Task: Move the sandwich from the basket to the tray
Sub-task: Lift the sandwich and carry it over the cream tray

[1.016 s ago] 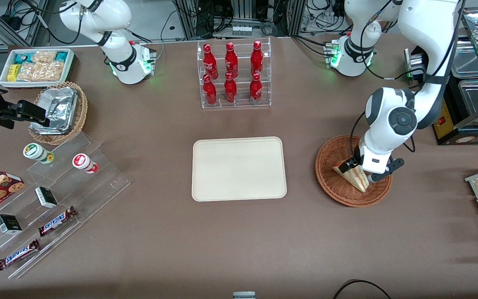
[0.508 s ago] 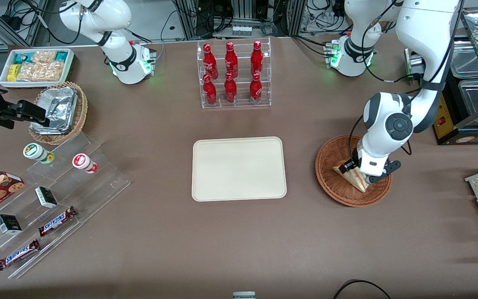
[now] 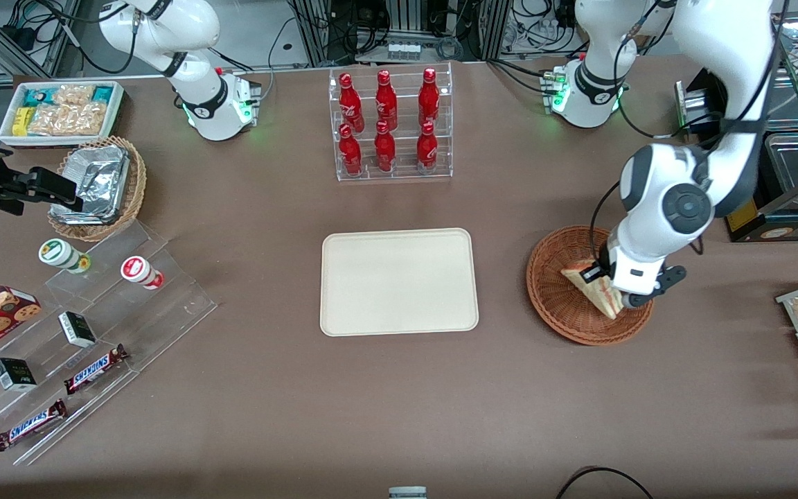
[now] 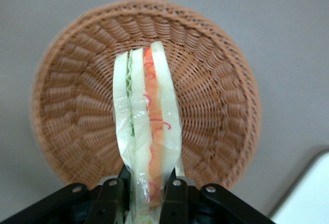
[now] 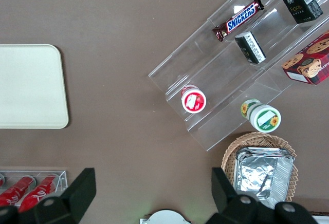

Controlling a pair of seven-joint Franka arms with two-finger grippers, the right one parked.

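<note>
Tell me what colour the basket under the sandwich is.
Reddish-brown woven wicker basket, clearest in the left wrist view, where the gripper holds the sandwich above it.

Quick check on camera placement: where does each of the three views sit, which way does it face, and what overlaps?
Front view: high, facing both arms across the table; shows the gripper shut on the sandwich above the basket, and the bare tray.
Left wrist view: on the working arm, looking down past its fingers at sandwich and basket.
Right wrist view: on the parked arm, looking down at the snack steps and tray; its own fingers show.
Shared: the front view shares sandwich and basket with the left wrist, tray with the right.
</note>
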